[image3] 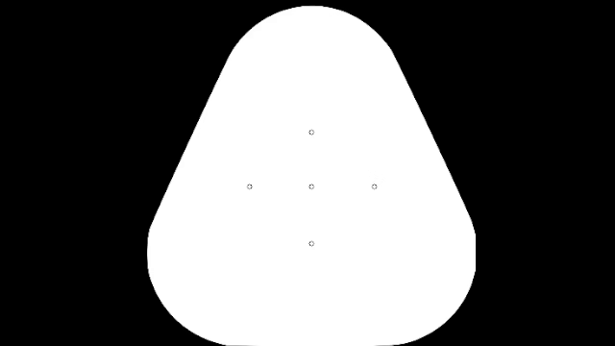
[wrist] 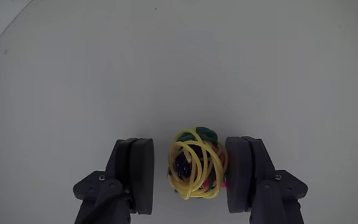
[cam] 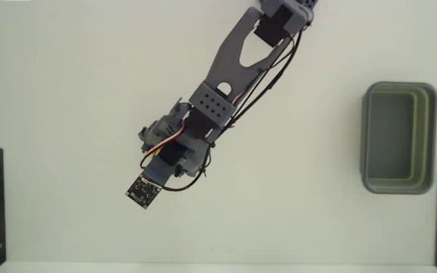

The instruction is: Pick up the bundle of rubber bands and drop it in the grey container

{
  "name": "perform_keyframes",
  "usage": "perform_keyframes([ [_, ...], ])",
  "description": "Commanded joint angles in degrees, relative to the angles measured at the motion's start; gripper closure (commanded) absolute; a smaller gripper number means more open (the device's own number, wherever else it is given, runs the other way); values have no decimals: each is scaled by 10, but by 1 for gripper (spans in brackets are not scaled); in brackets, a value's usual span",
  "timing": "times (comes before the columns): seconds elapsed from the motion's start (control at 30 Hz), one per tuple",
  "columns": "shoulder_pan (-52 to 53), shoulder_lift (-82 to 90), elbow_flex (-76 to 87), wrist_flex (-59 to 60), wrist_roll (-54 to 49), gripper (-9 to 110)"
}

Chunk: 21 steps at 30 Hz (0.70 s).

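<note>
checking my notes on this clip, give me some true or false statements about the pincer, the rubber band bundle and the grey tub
1. The bundle of rubber bands lies between the two fingers of the pincer. True.
2. The bundle is already inside the grey container. False: in the fixed view the container shows nothing inside, and the bundle is at the pincer.
3. The bundle is mostly yellow, with some green and red. True.
4. The pincer is squeezed shut on the bundle. False: the wrist view shows a gap between the left finger and the bundle.
5. In the fixed view the container is left of the arm. False: it sits at the right edge.
</note>
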Motion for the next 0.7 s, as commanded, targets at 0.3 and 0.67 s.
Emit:
perform_keyframes([
  [0.3, 13, 22, -4, -1, 3, 36],
  [0.67, 13, 22, -4, -1, 3, 39],
])
